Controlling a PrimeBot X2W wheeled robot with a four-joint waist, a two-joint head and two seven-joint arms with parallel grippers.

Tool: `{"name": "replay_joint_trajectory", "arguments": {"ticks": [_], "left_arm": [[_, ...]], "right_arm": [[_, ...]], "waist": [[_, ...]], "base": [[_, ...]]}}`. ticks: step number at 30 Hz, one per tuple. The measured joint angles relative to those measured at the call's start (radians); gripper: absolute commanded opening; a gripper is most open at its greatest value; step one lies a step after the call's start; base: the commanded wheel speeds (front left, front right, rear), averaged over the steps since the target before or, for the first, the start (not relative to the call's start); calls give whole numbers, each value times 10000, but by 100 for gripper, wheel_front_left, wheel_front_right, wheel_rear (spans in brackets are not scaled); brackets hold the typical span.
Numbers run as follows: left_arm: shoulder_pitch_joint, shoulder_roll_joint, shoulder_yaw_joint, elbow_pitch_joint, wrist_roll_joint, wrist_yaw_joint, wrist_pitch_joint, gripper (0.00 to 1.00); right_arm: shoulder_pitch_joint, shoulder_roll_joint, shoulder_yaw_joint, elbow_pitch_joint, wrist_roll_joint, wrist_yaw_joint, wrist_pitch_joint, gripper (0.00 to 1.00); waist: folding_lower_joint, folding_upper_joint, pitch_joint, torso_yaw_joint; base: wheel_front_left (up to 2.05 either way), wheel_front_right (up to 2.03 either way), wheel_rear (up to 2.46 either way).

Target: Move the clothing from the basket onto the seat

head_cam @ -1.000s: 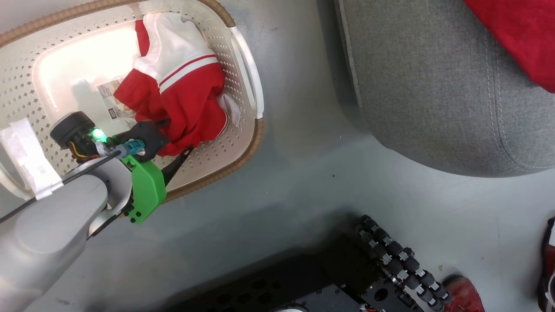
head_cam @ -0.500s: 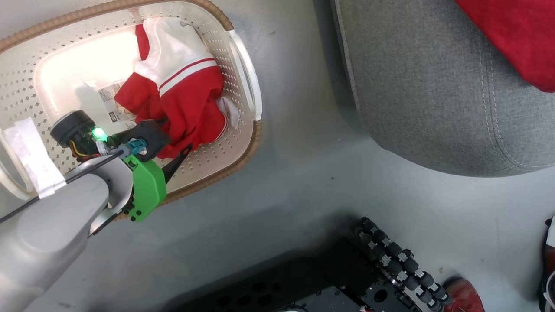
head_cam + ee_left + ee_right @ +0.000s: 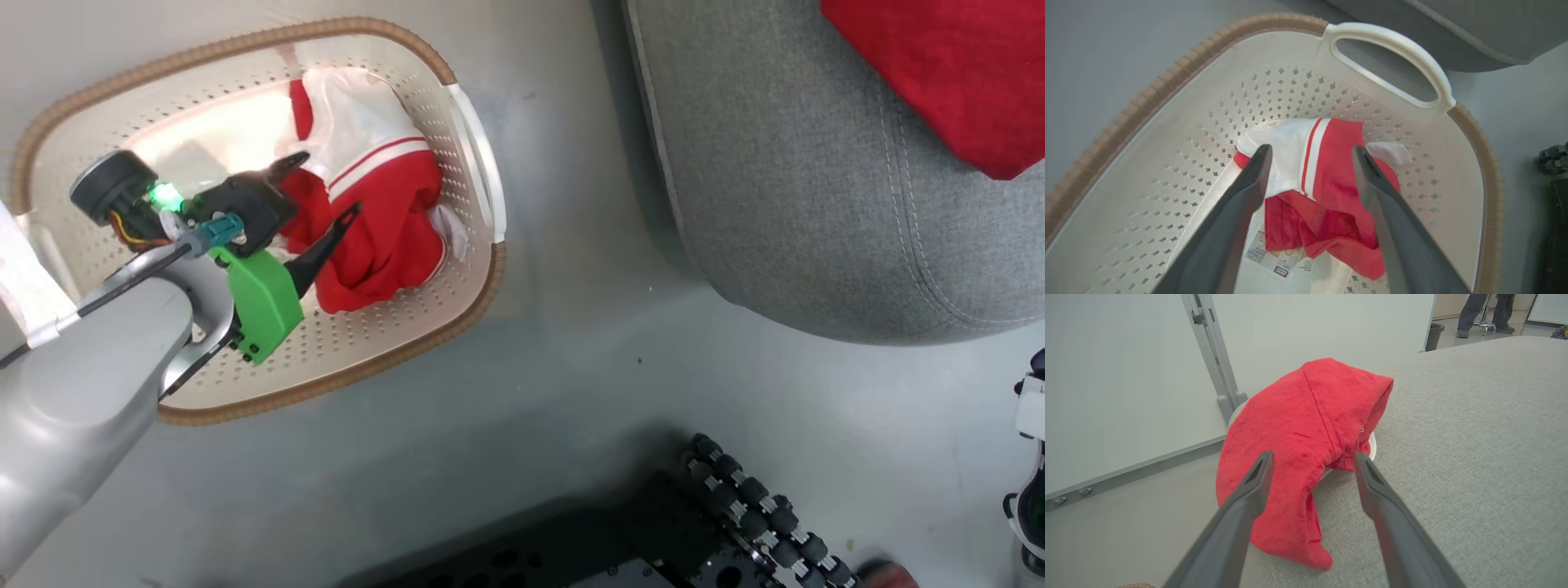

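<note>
The red-and-white garment (image 3: 384, 229) lies crumpled in the cream perforated basket (image 3: 245, 49), against its right end wall. My left gripper (image 3: 326, 186) hovers open just above the garment's left part. In the left wrist view its two dark fingers (image 3: 1257, 171) straddle the garment (image 3: 1331, 179) without pinching it, and the label sticker (image 3: 1274, 257) shows on the basket (image 3: 1167, 85) floor. The plain red shirt (image 3: 939, 73) lies on the grey seat (image 3: 775, 163). My right gripper (image 3: 1312, 461) stands open in front of that shirt (image 3: 1306, 433), on the seat (image 3: 1474, 437).
The basket's white handle (image 3: 1396, 45) faces the seat across a strip of grey floor (image 3: 571, 327). My dark base with its roller wheel (image 3: 743, 498) is at the bottom. Beyond the seat are a white wall with a metal post (image 3: 1208, 355) and a person's legs (image 3: 1474, 310).
The head camera has shifted, so the basket sits lower in view. My left gripper has moved from the garment's near edge to farther in over it, both fingers now showing spread.
</note>
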Motion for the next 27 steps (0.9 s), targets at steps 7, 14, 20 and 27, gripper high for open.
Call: {"name": "replay_joint_trajectory", "arguments": {"ticks": [7,14,20,27], "left_arm": [[-136,-577,245,299,-472,0,-734,100],[206,-1080,821,579,-616,0,-917,100],[905,-1350,2426,-88,-454,104,-959,100],[2386,-1444,4071,-648,23,102,-961,100]], "right_arm": [[-269,6,2,111,-633,0,0,100],[-342,10,54,270,-1235,0,-2,100],[-313,12,138,414,-1697,0,-2,100],[-37,10,267,642,-2067,0,0,100]], "waist": [[-1,0,-732,541],[-1,0,-1577,1187],[-1,0,-2301,1800],[-1,0,-3191,2374]], "base": [[0,0,0],[0,0,0],[0,0,0],[0,0,0]]}}
